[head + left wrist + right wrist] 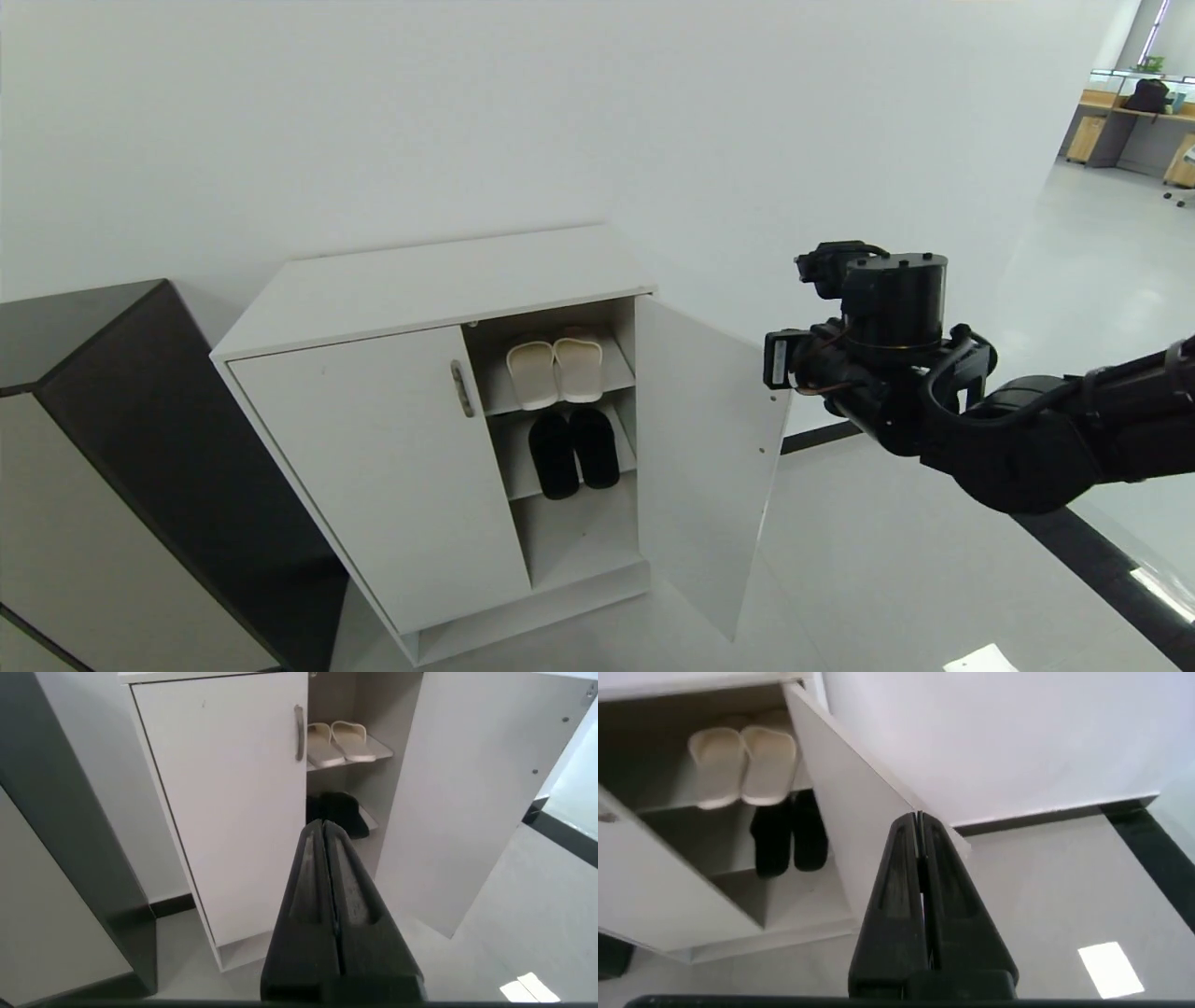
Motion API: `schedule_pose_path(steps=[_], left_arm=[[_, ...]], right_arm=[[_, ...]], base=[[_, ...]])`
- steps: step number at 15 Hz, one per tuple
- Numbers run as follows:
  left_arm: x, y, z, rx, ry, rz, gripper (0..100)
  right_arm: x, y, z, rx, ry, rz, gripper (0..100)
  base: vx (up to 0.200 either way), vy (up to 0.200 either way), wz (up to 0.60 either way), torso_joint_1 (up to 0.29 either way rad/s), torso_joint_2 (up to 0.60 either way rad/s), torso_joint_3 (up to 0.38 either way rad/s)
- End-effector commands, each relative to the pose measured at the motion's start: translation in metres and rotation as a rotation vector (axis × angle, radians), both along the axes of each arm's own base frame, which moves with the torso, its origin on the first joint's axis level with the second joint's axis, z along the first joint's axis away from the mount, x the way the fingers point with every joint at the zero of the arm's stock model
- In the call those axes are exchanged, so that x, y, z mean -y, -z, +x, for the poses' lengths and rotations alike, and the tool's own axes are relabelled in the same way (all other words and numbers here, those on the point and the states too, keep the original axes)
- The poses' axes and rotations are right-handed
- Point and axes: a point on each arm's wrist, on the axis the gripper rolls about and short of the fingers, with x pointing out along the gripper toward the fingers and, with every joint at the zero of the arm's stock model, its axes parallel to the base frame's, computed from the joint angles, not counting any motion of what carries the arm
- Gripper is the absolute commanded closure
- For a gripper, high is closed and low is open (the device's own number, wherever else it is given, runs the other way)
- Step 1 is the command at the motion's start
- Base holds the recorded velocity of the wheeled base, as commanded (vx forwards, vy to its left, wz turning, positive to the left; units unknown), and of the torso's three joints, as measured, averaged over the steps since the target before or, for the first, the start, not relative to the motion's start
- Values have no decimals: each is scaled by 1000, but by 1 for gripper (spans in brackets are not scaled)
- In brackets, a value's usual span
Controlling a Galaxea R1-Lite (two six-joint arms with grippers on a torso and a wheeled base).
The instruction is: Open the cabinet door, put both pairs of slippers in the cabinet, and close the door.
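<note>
Cab R door open. White slippers top shelf, black slippers below. R gripper by door edge.

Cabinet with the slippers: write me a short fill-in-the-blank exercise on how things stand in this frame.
The white slippers lie on the ____ shelf of the cabinet. The black slippers lie on the shelf directly ____ the white pair. The cabinet's right door stands ____. The right claw is ____ and holds nothing.
Missing words: top; below; open; shut.
</note>
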Motion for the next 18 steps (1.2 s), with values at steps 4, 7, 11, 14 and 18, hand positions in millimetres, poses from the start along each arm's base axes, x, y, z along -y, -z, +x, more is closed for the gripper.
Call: schedule_pose_path(steps=[4, 7, 11, 14, 18], left_arm=[[0, 0, 0, 0, 0, -2, 100], [0, 0, 0, 0, -2, -2, 100], [0, 0, 0, 0, 0, -3, 100], [0, 0, 0, 0, -2, -3, 100], [0, 0, 0, 0, 0, -3, 100]], right_arm=[[3, -10, 38, -93, 6, 25, 100], [2, -1, 55, -115, 17, 21, 100], [-3, 12, 68, -132, 24, 10, 100], [-4, 19, 72, -141, 27, 4, 100], [-3, 24, 76, -150, 37, -1, 100]], base=[[0, 0, 0, 0, 0, 0], [0, 0, 0, 0, 0, 0], [0, 0, 0, 0, 0, 0], [0, 0, 0, 0, 0, 0], [0, 0, 0, 0, 0, 0]])
